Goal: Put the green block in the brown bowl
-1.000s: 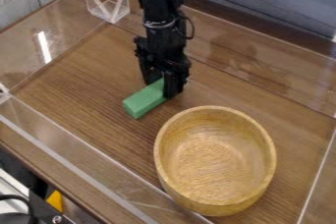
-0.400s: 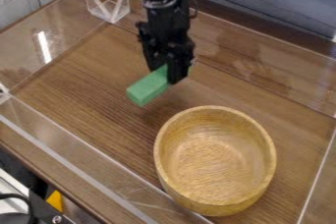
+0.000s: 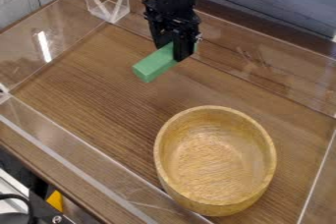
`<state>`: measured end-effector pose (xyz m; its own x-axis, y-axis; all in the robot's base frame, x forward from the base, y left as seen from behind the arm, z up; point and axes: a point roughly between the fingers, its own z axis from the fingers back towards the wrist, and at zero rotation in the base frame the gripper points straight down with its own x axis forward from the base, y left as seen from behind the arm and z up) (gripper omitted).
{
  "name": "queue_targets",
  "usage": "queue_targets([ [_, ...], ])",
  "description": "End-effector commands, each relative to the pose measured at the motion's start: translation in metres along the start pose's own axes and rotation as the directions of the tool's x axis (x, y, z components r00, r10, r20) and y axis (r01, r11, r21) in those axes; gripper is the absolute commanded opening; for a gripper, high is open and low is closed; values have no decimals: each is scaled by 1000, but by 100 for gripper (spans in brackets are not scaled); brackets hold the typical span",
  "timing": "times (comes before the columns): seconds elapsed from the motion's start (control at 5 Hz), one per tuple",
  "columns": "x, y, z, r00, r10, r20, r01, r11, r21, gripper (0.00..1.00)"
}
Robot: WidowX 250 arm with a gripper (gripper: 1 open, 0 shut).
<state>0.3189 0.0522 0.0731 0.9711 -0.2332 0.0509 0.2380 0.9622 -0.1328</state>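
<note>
I am watching through the one camera, operating from a distance. The hand (image 3: pixel 167 38) is gripping the green block (image 3: pixel 155 64) by its upper end, jaws closed on it. The block is slanting, its free end pointing down and toward the left of the view, and it appears to be hanging above the wooden surface (image 3: pixel 92 100). The exact clearance I cannot tell from this angle. The brown bowl (image 3: pixel 215 161) is standing on the surface in the lower right of the view, well apart from the block, its round mouth facing up and its inside showing bare wood grain. A clear, angular object (image 3: pixel 108 6) is standing near the hand, on the left side of the view. I am also seeing a black cable (image 3: pixel 16 206) at the lower left corner, beside something small and yellow (image 3: pixel 54 199).
</note>
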Motion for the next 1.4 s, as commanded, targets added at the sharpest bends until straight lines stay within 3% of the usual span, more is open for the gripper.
queue_targets([
  [0.0, 11, 7, 13, 998, 34, 60, -35, 999, 24, 0],
  [0.2, 13, 14, 10, 993, 90, 70, -92, 995, 25, 0],
  [0.6, -8, 20, -1, 989, 129, 74, -131, 991, 22, 0],
  [1.0, -18, 21, 7, 993, 96, 67, -98, 995, 17, 0],
  [1.2, -12, 11, 2, 989, 129, 71, -130, 991, 13, 0],
])
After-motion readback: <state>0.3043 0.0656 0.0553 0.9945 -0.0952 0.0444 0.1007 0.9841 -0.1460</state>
